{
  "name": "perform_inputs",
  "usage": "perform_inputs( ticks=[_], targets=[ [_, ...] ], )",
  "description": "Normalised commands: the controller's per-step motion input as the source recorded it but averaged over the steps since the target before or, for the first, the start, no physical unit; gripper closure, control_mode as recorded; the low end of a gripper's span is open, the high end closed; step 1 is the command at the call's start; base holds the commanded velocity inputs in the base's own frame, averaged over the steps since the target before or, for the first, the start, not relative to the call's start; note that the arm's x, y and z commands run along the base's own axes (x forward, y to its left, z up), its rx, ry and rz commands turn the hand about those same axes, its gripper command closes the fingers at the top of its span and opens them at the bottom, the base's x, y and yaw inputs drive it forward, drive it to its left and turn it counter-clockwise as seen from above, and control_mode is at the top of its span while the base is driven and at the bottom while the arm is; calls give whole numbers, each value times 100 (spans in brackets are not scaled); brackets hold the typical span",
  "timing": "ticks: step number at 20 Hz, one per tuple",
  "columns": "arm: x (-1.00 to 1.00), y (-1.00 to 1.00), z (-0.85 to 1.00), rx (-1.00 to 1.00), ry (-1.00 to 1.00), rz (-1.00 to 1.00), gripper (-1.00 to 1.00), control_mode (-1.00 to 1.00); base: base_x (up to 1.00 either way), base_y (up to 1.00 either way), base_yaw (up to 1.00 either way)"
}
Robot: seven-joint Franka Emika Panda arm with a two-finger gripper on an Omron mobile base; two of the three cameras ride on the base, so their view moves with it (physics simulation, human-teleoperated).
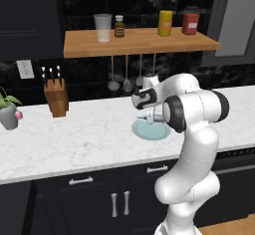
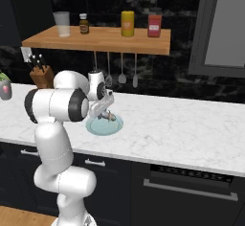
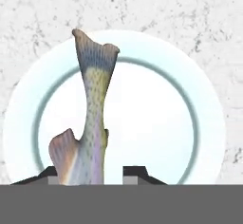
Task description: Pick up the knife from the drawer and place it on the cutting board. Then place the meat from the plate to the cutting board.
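Observation:
The pale blue-green plate (image 1: pixel 143 132) (image 2: pixel 95 127) (image 3: pixel 213 123) lies on the white marble counter, just behind the arm's elbow. Held just above it is the meat (image 3: pixel 95 99) (image 2: pixel 110 117), a speckled grey-brown, fish-shaped piece with its tail pointing away from the hand. My gripper (image 3: pixel 92 173) (image 2: pixel 106 113) (image 1: pixel 151 115) reaches down over the plate, its fingertips (image 3: pixel 135 172) on either side of the meat's thick end and closed in on it. The knife and the cutting board are out of view. Two drawer fronts (image 1: pixel 80 180) under the counter are closed.
A wooden knife block (image 1: pixel 56 97) (image 2: pixel 42 76) stands at the back left, and a potted plant (image 1: pixel 9 112) sits at the far left. Above the counter, a wooden wall shelf (image 1: pixel 139 42) holds a glass and jars, with utensils (image 1: pixel 127 74) hanging under it. An oven front (image 2: pixel 191 186) is at the lower right.

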Motion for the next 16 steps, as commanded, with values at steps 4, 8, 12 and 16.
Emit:
perform_inputs(
  ticks=[4, 8, 12, 16],
  targets=[
    [-67, -15, 100, 14, 0, 1, 100, -100, 0, 0, 0],
    [-37, -2, 100, 12, 2, 4, 100, -100, 0, 0, 0],
    [-57, 0, 88, 2, 9, -9, 100, -100, 0, 0, 0],
    [-82, 10, 58, 8, 11, -39, 100, -100, 0, 0, 0]
  ],
)
